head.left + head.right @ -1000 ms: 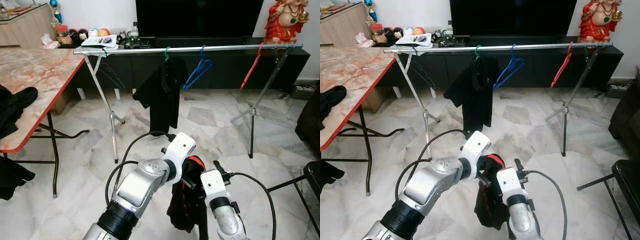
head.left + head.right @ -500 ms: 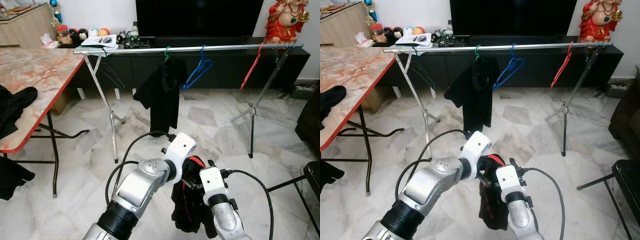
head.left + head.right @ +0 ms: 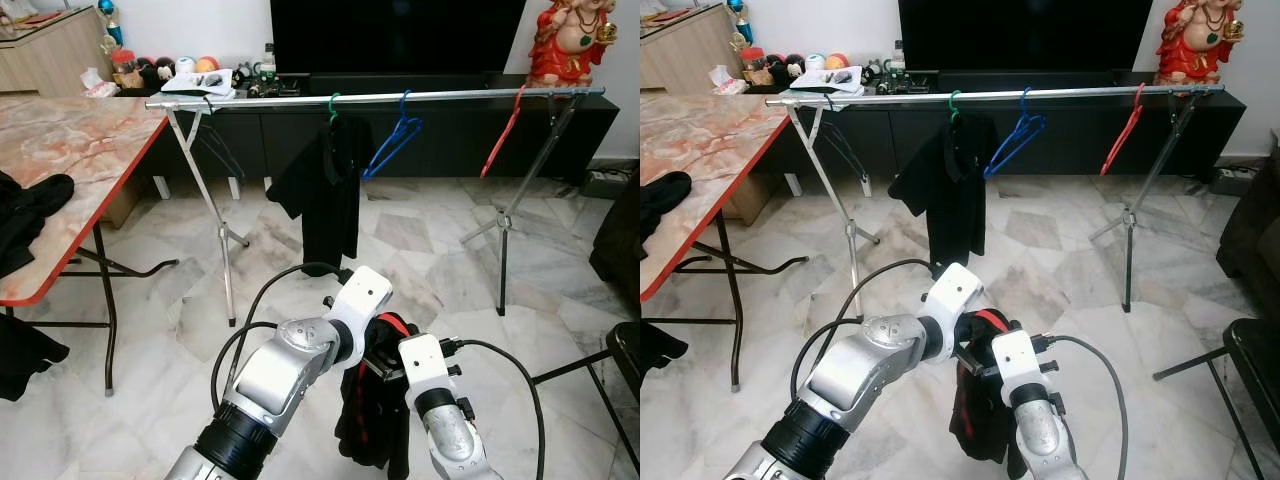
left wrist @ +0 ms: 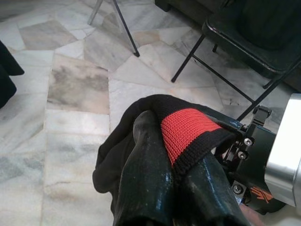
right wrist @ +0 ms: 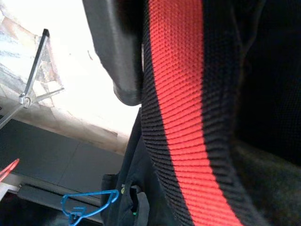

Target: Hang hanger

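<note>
My left gripper (image 4: 174, 188) and right gripper (image 3: 385, 350) both pinch a limp black garment (image 3: 372, 430) by its red-banded collar (image 4: 186, 134); soft, light, droops.

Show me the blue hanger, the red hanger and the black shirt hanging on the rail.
blue hanger (image 3: 392, 142), left eye view, on its sloping arm.
red hanger (image 3: 502, 137), left eye view, mid-arm.
black shirt (image 3: 325, 195), left eye view, middle of its body.

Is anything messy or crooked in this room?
Yes. The blue hanger hangs tilted on the rail, and the red hanger dangles slanted too. Black clothes lie heaped on the marble table and hang over its edge. Both grippers hold a bunched-up black garment with a red collar above the floor.
</note>
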You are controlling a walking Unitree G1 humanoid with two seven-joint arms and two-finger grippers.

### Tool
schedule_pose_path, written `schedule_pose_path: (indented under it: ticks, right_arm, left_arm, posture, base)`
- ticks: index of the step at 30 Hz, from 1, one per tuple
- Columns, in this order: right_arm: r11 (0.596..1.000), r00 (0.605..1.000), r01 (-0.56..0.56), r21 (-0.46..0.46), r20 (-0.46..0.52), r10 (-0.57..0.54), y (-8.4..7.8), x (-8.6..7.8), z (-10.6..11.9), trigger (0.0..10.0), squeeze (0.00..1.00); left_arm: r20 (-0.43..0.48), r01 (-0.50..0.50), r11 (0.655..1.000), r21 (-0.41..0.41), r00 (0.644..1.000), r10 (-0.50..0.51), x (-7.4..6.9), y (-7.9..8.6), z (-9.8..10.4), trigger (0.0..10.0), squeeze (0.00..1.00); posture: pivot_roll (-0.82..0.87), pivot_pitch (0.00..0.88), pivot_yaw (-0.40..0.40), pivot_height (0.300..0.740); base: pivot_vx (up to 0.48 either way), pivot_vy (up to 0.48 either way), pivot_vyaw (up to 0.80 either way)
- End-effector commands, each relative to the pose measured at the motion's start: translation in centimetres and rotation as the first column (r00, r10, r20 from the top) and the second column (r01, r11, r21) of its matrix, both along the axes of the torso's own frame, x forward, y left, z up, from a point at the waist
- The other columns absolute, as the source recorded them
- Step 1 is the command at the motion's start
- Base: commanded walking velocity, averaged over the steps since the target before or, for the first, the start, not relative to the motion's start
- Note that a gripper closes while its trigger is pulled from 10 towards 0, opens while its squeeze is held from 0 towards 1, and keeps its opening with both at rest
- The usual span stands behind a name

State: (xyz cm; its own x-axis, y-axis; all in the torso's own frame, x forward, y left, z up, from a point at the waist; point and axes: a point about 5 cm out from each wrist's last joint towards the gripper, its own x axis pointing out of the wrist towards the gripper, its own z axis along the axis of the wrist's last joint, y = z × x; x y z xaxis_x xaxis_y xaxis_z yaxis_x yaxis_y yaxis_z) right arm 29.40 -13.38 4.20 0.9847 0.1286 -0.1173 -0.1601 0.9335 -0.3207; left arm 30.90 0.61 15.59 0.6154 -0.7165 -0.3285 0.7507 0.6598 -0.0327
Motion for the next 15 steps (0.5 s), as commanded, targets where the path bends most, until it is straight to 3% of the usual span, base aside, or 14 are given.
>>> schedule_pose_path:
  ticks: [1,15]
  right_arm:
    - [1.0,1.0,0.012,0.017,-0.012,-0.011,-0.1,0.0,0.0,0.0,0.0]
    - [0.999,1.0,0.004,0.041,-0.02,-0.003,-0.3,0.0,0.3,0.0,0.0]
  left_arm:
    - [0.027,0.014,1.0,0.003,1.0,-0.014,0.1,-0.1,0.4,10.0,0.0]
    - [0.118,0.011,0.995,0.102,0.993,-0.023,0.5,1.4,0.7,10.0,0.0]
  posture:
    - [0.12,0.057,0.048,0.74]
    - [0.12,0.066,0.045,0.74]
  base:
    - [0.0,0.0,0.0]
    - [0.0,0.0,0.0]
